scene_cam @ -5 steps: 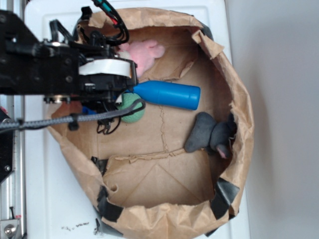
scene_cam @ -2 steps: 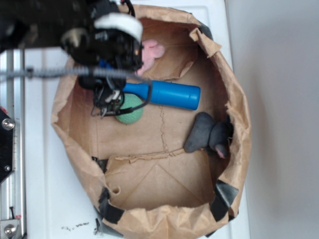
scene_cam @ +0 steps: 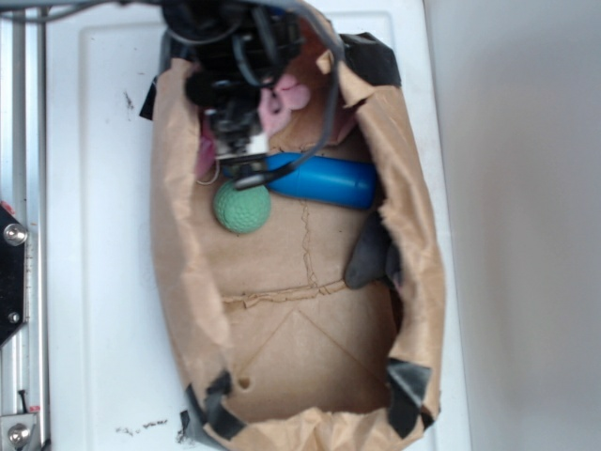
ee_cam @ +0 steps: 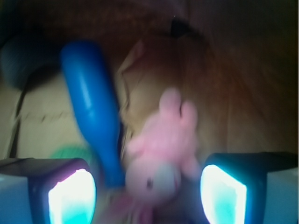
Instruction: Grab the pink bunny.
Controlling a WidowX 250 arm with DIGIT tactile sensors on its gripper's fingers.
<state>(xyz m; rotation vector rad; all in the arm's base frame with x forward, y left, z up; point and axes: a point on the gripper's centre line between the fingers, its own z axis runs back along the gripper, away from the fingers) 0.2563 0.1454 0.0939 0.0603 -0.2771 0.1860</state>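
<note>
Four things lie inside the brown paper bag point(scene_cam: 178, 235) on the white table point(scene_cam: 94, 282): the pink bunny point(scene_cam: 282, 99), a blue bottle point(scene_cam: 324, 180), a green ball point(scene_cam: 242, 207) and a dark grey plush toy point(scene_cam: 368, 256). The bunny sits at the far end of the bag, just beyond the bottle's narrow end, and the exterior view shows only a little of its pink body beside the black arm. In the wrist view the bunny point(ee_cam: 161, 154) lies face toward the camera between the two fingers of the tool point(ee_cam: 148, 193), with the bottle's neck point(ee_cam: 100, 135) also inside that gap on the left side. The tool stands wide open; both fingers are clear of the toy and it has hold of nothing.

Compared with a moment ago, the arm has moved farther toward the top of the exterior view and now hangs over the bunny rather than over the bottle's neck and the ball. The bag has changed shape a good deal: its sides, which were spread in a wide round ring, are now drawn inward so the opening is narrow and tall. The right wall now covers part of the grey toy and reaches the bottle's wide end. The ball, half hidden under the arm before, is now in full view.
</note>
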